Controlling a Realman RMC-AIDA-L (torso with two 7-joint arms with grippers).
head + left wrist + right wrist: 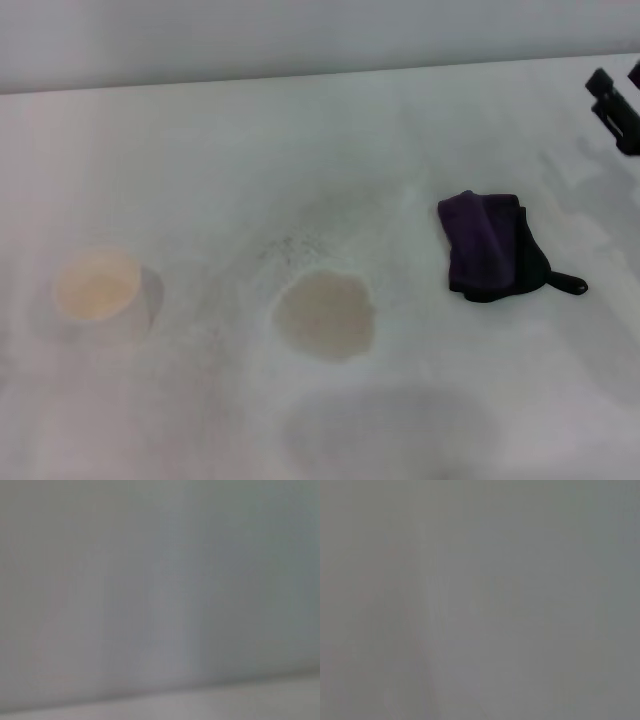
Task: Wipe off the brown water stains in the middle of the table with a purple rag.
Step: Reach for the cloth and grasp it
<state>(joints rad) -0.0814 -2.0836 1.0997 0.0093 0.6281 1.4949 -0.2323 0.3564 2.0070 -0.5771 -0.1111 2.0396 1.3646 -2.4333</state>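
The brown water stains (324, 315) form one roundish pale tan puddle in the middle of the white table (300, 150). To its right lies the purple rag (483, 245), folded, dark purple on top, with a black underside and a short black tab pointing right. My right gripper (617, 75) hangs at the far right edge of the head view, above and behind the rag and well apart from it. Its two black fingertips stand apart with nothing between them, so it is open. The left gripper is out of view. The right wrist view shows only a blank grey surface; the left also shows a pale strip of table below it.
A white paper cup (97, 287) stands at the left, about level with the puddle. Faint grey speckles (290, 245) lie just behind the puddle. A large faint grey shadow patch (390, 430) lies near the table's front edge.
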